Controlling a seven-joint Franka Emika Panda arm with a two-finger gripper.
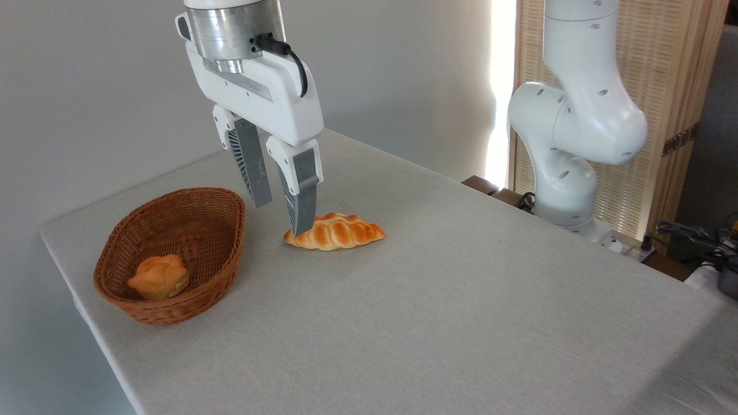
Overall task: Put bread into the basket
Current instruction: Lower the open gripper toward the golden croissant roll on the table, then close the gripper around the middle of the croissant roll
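Wicker hides part of what you need to see: the near wall of the basket covers the underside of the small knotted bun lying inside it, toward its near-left end. You cannot see the top of the arm either; it runs out of the picture at the upper edge, as does the wrist above the gripper. At the far right, a tangle of cables is cut off by the frame and hard to make out.

Your jaws stand open with a moderate gap, holding nothing, and point down and slightly to the right. The nearer finger overlaps the left tip of the bread in this view, so you cannot tell whether it touches the crust or hangs just in front of it. The farther finger ends higher, to the left of the loaf, between it and the basket.

Your bread lies flat on the grey table, lengthwise left to right, just right of the basket and clear of its rim. Most of the loaf sits to the right of the jaws rather than between them.
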